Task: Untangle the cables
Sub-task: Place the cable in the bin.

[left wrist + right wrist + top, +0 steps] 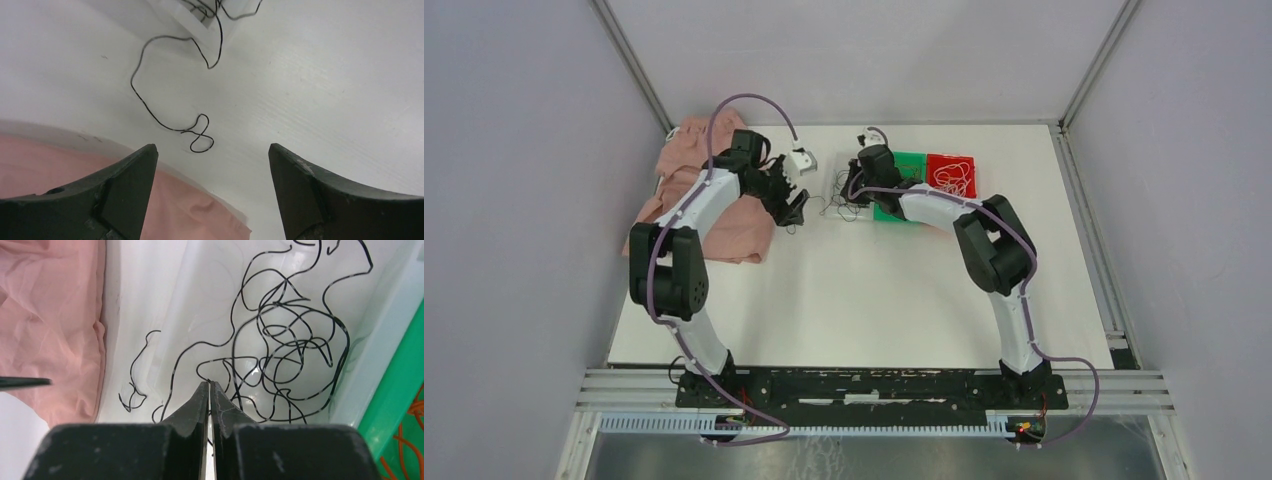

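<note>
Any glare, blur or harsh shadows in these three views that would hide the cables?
Top external: soft, even light with no hard shadows, but the black cables are tiny. Left wrist: a black cable reads crisp against the white table. Right wrist: the black cables are sharp, with one small glare spot on the white tray.

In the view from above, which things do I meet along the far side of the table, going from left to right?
First the pink cloth, then the left hand, black cables, green tray, red tray.
</note>
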{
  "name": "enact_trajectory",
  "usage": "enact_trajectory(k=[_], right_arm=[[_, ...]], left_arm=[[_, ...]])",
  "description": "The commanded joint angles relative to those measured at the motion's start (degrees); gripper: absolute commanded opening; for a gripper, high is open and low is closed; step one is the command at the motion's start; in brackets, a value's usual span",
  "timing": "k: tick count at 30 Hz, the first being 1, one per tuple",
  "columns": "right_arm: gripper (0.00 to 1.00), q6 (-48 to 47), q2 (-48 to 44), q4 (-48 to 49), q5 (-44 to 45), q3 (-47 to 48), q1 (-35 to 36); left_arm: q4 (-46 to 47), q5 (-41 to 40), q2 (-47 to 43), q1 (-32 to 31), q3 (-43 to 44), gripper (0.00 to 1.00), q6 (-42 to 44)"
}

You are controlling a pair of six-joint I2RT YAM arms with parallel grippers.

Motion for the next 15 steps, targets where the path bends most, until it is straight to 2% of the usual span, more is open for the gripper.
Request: enact_trajectory(k=[1, 9, 15], right_arm=[[0.08, -3.2, 3.1, -2.9, 1.0, 5.2, 0.1], [0.0, -5.9, 9.9, -10.2, 3.4, 14.1, 0.2], [0.0, -6.3, 10.8, -11.9, 3.9, 13.6, 0.5]], left_arm=[[1.4, -4.1, 3.2, 0.0, -2.1, 0.87, 9.2], [8.8, -7.6, 6.6, -0.1, -6.5, 0.75, 11.7], [10.4, -7.0, 10.6, 0.0, -4.0, 0.68, 11.5]])
